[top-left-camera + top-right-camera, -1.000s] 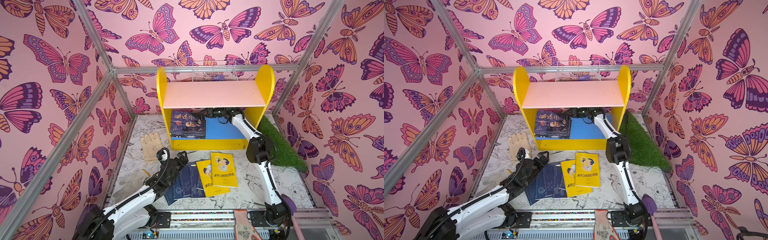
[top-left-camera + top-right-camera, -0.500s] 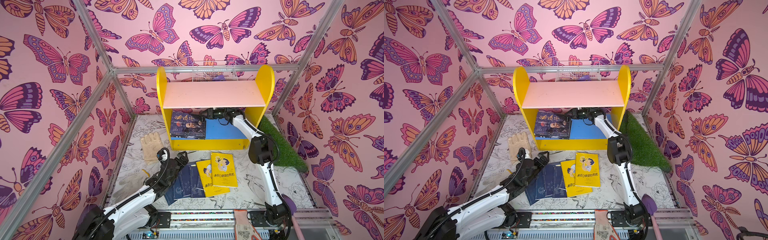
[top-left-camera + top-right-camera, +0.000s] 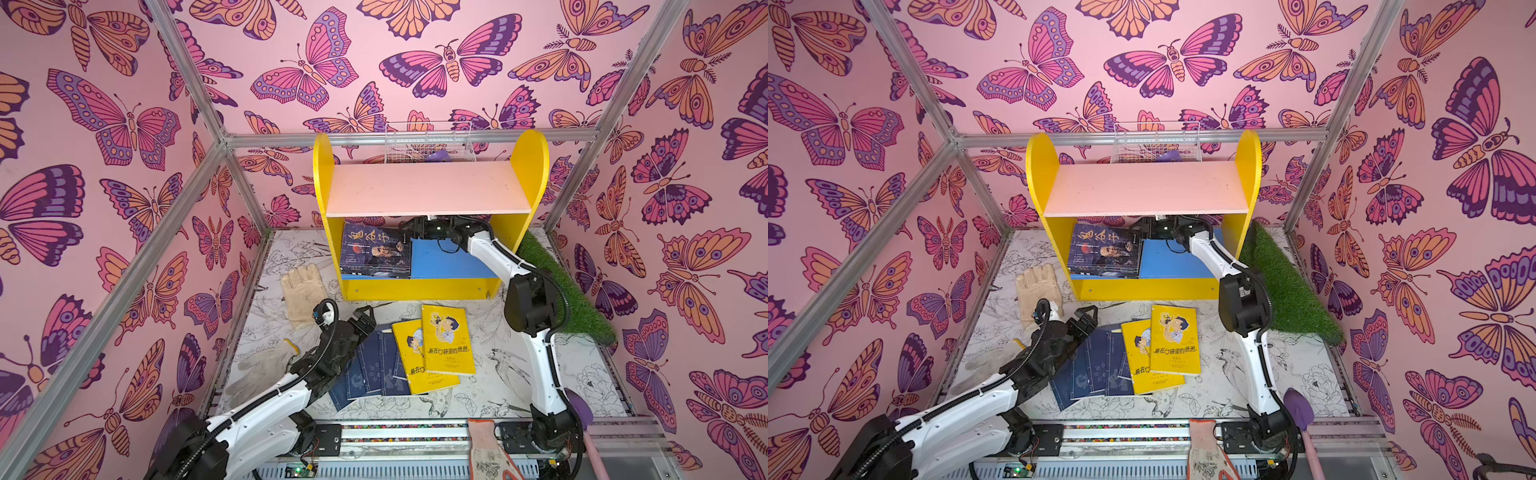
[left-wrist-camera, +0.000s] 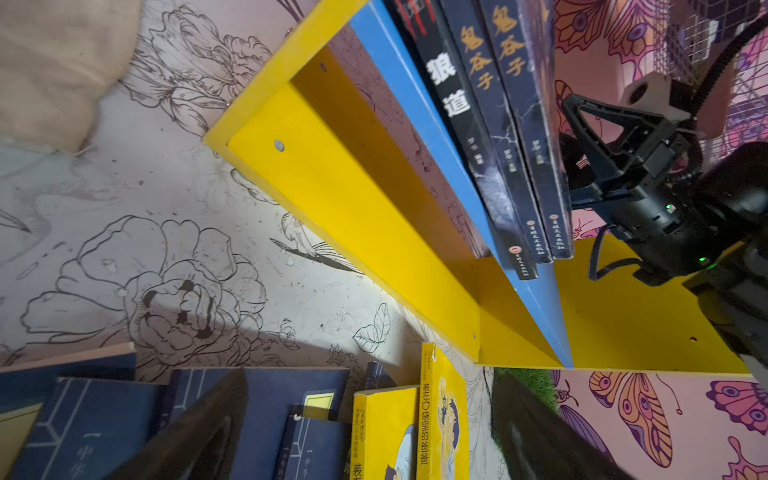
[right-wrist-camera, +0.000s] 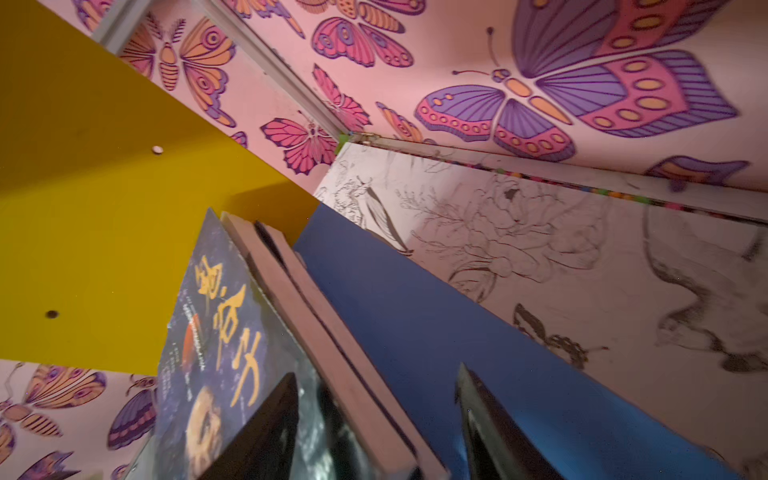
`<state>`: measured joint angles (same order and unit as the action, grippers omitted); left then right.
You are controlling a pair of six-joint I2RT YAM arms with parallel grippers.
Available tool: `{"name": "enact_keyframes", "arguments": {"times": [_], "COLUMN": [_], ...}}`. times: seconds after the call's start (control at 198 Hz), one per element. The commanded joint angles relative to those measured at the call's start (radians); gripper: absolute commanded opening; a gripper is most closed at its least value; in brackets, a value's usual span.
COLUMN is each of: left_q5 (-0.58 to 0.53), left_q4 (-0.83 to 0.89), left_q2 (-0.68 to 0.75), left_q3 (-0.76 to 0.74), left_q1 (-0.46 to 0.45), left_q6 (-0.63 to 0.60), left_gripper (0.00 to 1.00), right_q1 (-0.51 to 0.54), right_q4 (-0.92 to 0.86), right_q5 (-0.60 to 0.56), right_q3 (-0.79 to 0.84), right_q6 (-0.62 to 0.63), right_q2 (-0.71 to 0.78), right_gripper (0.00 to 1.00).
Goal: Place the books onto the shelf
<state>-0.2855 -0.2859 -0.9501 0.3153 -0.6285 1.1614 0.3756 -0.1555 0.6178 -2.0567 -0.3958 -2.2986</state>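
Observation:
The shelf (image 3: pixel 428 189) (image 3: pixel 1142 187) stands at the back, with yellow sides, a pink upper board and a blue lower board. Three dark books (image 3: pixel 376 251) (image 4: pixel 498 124) lie in a flat stack at the left of the blue board. My right gripper (image 3: pixel 409 230) (image 5: pixel 376 374) is under the pink board at their top edge, open. One finger lies over the front cover; the other stands apart from the page edges. Navy books (image 3: pixel 370 365) and two yellow books (image 3: pixel 446 338) (image 4: pixel 386 428) lie on the floor. My left gripper (image 3: pixel 353 322) (image 4: pixel 370 382) hovers open above the navy ones.
A beige glove (image 3: pixel 303 291) lies left of the shelf, and a pale one (image 3: pixel 262 370) sits beside my left arm. A grass mat (image 3: pixel 561 286) runs along the right. A white wire basket (image 3: pixel 428 143) sits behind the shelf. A purple trowel (image 3: pixel 579 409) rests by the right arm's base.
My right gripper has shifted a little beside the dark books and its jaws have spread apart. The left arm has not moved.

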Motion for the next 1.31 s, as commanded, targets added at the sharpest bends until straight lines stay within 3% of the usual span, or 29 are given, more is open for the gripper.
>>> {"name": "enact_keyframes", "arguments": {"times": [0.0, 0.242, 0.438, 0.625, 0.806, 0.917, 1.053, 1.3], "left_q5": [-0.001, -0.002, 0.053, 0.158, 0.305, 0.401, 0.424, 0.420], "left_q4": [-0.006, 0.001, 0.030, 0.043, 0.059, 0.124, 0.284, 0.402], "left_q2": [0.017, 0.031, 0.008, -0.077, -0.233, -0.360, -0.522, -0.651], "left_q3": [-0.015, -0.015, 0.051, 0.125, 0.245, 0.369, 0.514, 0.586], "left_q1": [0.006, 0.006, 0.004, -0.014, -0.064, -0.098, -0.160, -0.200], "left_q6": [-0.002, -0.023, -0.140, -0.295, -0.477, -0.618, -0.730, -0.765], "left_gripper": [0.94, 0.94, 0.94, 0.94, 0.96, 0.98, 1.00, 0.94], "right_q1": [0.000, -0.010, 0.008, 0.074, 0.108, 0.102, 0.075, 0.034], "right_q4": [0.189, 0.475, 0.591, 0.428, 0.087, -0.046, -0.156, -0.150], "right_q5": [-0.181, -0.286, -0.325, -0.425, -0.522, -0.554, -0.607, -0.431], "right_q3": [0.118, 0.476, 0.854, 1.154, 1.334, 1.407, 1.374, 1.403], "right_q6": [-0.002, -0.121, -0.208, -0.155, -0.102, -0.107, -0.032, -0.028], "right_q2": [0.137, 0.342, 0.567, 0.857, 1.087, 1.093, 1.053, 0.888], "right_gripper": [0.64, 0.66, 0.65, 0.65, 0.64, 0.65, 0.65, 0.63]}}
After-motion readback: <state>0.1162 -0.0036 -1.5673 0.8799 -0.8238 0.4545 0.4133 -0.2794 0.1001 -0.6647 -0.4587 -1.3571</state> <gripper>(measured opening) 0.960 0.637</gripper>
